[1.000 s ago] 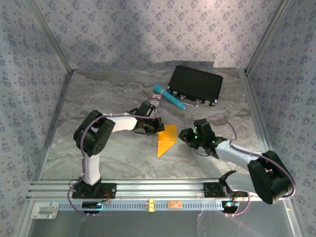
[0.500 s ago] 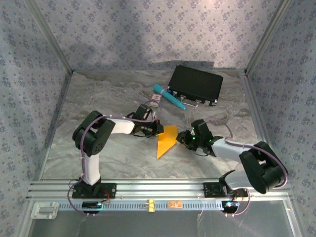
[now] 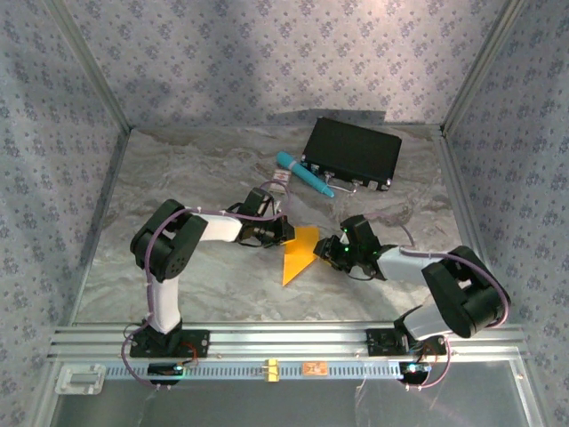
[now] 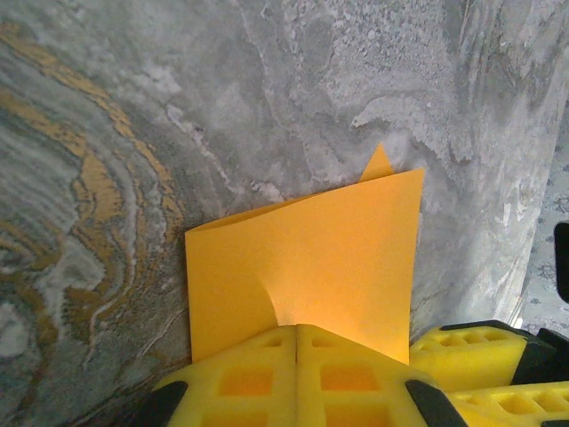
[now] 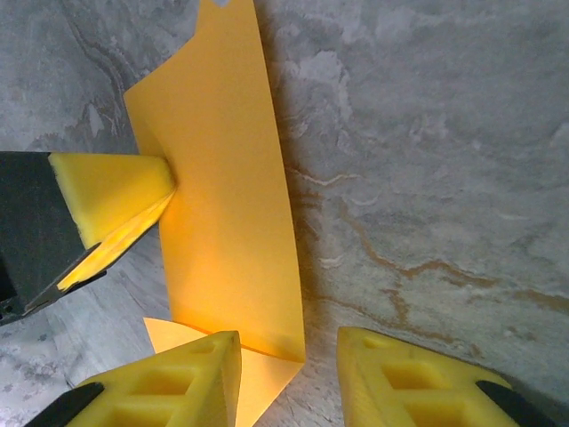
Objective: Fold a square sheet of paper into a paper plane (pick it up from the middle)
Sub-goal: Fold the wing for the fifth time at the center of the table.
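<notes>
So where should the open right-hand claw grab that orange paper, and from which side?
Probably the free edge of the paper opposite where the left gripper pinches it. That folded layer seems to lift slightly off the table and casts a shadow, so the open right gripper could slide in low from its own side, fingers either side of the edge.

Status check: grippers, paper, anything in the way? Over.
Left gripper shut on paper, at one edge. Right gripper open, straddling the opposite edge. Paper partly folded, no plane yet. Pen and case further back, apart from it.
</notes>
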Controlling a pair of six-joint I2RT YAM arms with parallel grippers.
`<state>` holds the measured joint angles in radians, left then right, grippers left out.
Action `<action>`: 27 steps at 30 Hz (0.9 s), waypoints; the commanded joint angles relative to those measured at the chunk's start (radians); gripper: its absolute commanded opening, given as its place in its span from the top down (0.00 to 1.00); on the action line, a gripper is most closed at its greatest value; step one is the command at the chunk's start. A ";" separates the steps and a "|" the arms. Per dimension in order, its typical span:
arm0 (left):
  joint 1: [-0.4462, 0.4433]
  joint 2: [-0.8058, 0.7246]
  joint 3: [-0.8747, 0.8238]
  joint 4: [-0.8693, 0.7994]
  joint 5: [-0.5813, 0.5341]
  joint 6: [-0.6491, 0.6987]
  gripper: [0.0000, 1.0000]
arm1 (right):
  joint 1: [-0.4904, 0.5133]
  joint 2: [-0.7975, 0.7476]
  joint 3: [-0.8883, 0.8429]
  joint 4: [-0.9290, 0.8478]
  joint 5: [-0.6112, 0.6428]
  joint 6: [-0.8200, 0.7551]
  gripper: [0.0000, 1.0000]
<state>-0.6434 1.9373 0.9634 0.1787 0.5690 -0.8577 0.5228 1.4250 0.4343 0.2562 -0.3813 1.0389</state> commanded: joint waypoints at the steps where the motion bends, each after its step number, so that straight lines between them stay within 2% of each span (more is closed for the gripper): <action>1: -0.002 0.002 -0.027 -0.064 -0.012 -0.003 0.96 | -0.005 0.010 0.027 0.032 -0.024 0.013 0.66; 18: -0.002 -0.006 -0.028 -0.065 -0.017 -0.004 0.96 | -0.015 0.017 0.026 0.116 -0.055 -0.002 0.65; 27: -0.002 -0.015 -0.030 -0.062 -0.018 -0.006 0.96 | -0.039 0.091 0.061 0.176 -0.142 -0.027 0.64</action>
<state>-0.6434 1.9316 0.9577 0.1791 0.5682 -0.8650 0.4946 1.4963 0.4618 0.4019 -0.4759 1.0370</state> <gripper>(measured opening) 0.052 0.356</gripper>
